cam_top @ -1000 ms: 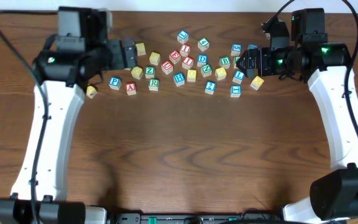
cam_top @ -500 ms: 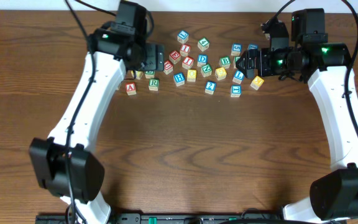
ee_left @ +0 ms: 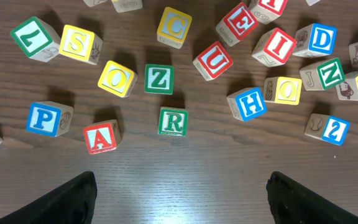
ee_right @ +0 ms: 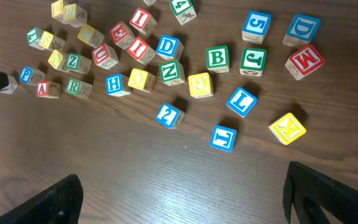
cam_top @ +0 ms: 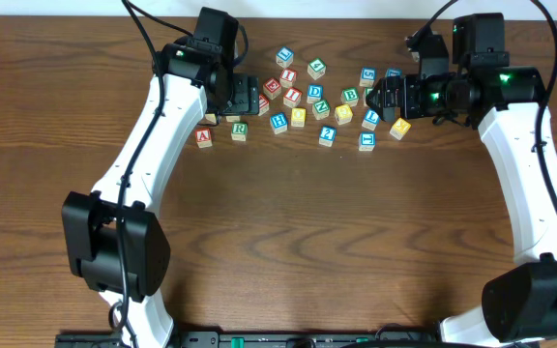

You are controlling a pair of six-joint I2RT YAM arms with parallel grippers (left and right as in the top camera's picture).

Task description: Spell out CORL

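Letter blocks lie scattered at the table's far side. In the left wrist view I see a yellow C block (ee_left: pixel 174 26), a yellow O block (ee_left: pixel 117 78) and a green R block (ee_left: pixel 173 122). The R block also shows from overhead (cam_top: pixel 239 129). A blue block that looks like an L (ee_right: pixel 242 101) shows in the right wrist view. My left gripper (cam_top: pixel 249 95) (ee_left: pixel 179 205) is open and empty, hovering over the cluster's left part. My right gripper (cam_top: pixel 377 95) (ee_right: pixel 182 199) is open and empty at the cluster's right edge.
Other blocks crowd round: red A (ee_left: pixel 100 137), blue P (ee_left: pixel 44 118), green Z (ee_left: pixel 159 79), red U (ee_left: pixel 214 60), blue H (ee_left: pixel 251 103), a second yellow O (ee_left: pixel 283 90), yellow K (ee_right: pixel 287 127), red M (ee_right: pixel 304 60). Bare wooden table (cam_top: pixel 288 232) lies in front.
My left arm has swung right, from the table's left side to above the left part of the block cluster. The right arm and the blocks have not moved.
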